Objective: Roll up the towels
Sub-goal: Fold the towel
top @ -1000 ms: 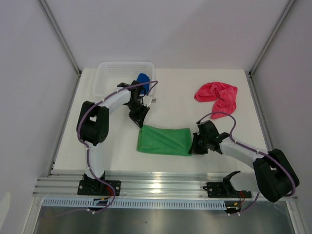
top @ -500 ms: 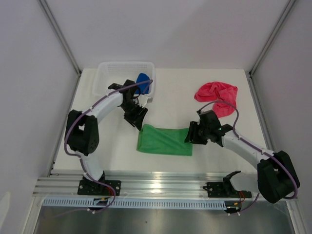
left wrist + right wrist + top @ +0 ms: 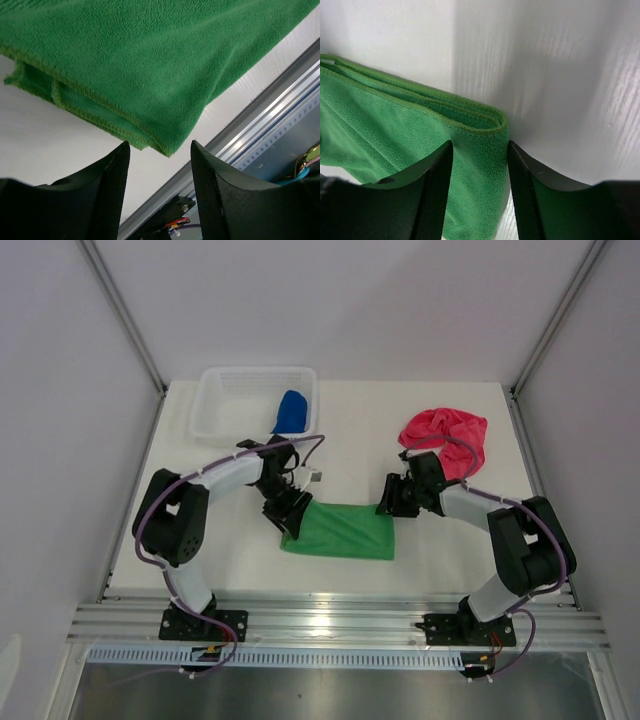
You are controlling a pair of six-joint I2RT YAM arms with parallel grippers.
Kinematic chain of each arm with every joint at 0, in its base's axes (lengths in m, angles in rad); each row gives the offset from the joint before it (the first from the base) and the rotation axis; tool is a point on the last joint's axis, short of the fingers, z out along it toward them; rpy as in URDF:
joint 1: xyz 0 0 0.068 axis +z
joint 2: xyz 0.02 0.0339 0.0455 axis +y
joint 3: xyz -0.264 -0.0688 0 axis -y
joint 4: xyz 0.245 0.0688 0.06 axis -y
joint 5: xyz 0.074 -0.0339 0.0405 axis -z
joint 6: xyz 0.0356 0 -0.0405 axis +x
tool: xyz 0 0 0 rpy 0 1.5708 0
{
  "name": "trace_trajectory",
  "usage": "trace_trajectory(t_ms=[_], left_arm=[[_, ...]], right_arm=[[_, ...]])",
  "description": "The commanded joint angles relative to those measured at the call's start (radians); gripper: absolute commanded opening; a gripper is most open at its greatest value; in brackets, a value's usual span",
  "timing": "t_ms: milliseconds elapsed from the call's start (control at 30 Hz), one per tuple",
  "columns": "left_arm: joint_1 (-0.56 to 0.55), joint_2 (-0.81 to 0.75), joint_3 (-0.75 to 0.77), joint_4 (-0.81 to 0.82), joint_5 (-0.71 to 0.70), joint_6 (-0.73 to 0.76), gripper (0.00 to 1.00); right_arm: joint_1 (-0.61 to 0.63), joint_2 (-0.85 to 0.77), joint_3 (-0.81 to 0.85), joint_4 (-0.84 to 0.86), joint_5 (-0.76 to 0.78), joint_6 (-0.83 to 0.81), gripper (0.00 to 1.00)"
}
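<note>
The green towel point(image 3: 340, 530) lies folded flat on the table's near middle. My left gripper point(image 3: 290, 516) is open over its near left corner; in the left wrist view the towel's corner point(image 3: 165, 135) hangs between the two fingertips without being pinched point(image 3: 160, 150). My right gripper point(image 3: 391, 502) is open at the far right corner; in the right wrist view the towel's folded edge point(image 3: 480, 130) lies between the open jaws point(image 3: 480, 150). The blue towel point(image 3: 292, 412) sits in the basket. The pink-red towel point(image 3: 447, 435) lies crumpled at the back right.
The white mesh basket point(image 3: 235, 400) stands at the back left. The metal rail point(image 3: 330, 620) runs along the near edge, and shows in the left wrist view point(image 3: 270, 125). White walls close in both sides.
The left gripper has moved nearer, from beside the basket to the green towel's near left corner. The right gripper has moved from the towel's near right corner to its far right corner.
</note>
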Motion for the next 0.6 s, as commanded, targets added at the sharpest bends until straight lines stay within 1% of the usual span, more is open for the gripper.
trace_trajectory(t_ms=[0, 100, 200, 267, 300, 367, 400, 433, 467, 500, 567], left_arm=[[-0.006, 0.029, -0.016, 0.073, 0.048, -0.040, 0.55], [-0.018, 0.066, -0.031, 0.079, 0.079, -0.040, 0.53], [-0.025, 0.094, -0.030, 0.070, 0.111, -0.039, 0.46], [-0.026, 0.102, -0.034, 0.065, 0.116, -0.034, 0.40], [-0.028, 0.105, -0.034, 0.064, 0.113, -0.033, 0.33], [-0.028, 0.111, -0.044, 0.061, 0.116, -0.028, 0.23], [-0.028, 0.112, -0.045, 0.061, 0.123, -0.028, 0.10], [-0.028, 0.112, -0.050, 0.058, 0.123, -0.019, 0.02], [-0.028, 0.112, -0.047, 0.053, 0.122, -0.014, 0.01], [-0.026, 0.112, -0.045, 0.036, 0.113, -0.006, 0.01], [-0.026, 0.109, -0.042, 0.015, 0.107, 0.020, 0.01]], right_arm=[[-0.008, 0.021, 0.014, 0.090, -0.029, -0.016, 0.50], [-0.014, 0.024, -0.014, 0.102, -0.029, -0.007, 0.50], [-0.025, 0.030, -0.031, 0.111, -0.030, 0.001, 0.48], [-0.034, 0.039, -0.040, 0.119, -0.037, 0.012, 0.45], [-0.037, 0.039, -0.046, 0.136, -0.041, 0.019, 0.40], [-0.045, 0.045, -0.058, 0.154, -0.052, 0.044, 0.33], [-0.051, 0.047, -0.062, 0.157, -0.053, 0.050, 0.23], [-0.054, 0.048, -0.066, 0.157, -0.053, 0.055, 0.19], [-0.059, 0.048, -0.072, 0.157, -0.052, 0.067, 0.15], [-0.070, 0.045, -0.075, 0.157, -0.049, 0.075, 0.08], [-0.082, 0.032, -0.085, 0.157, -0.043, 0.096, 0.04]])
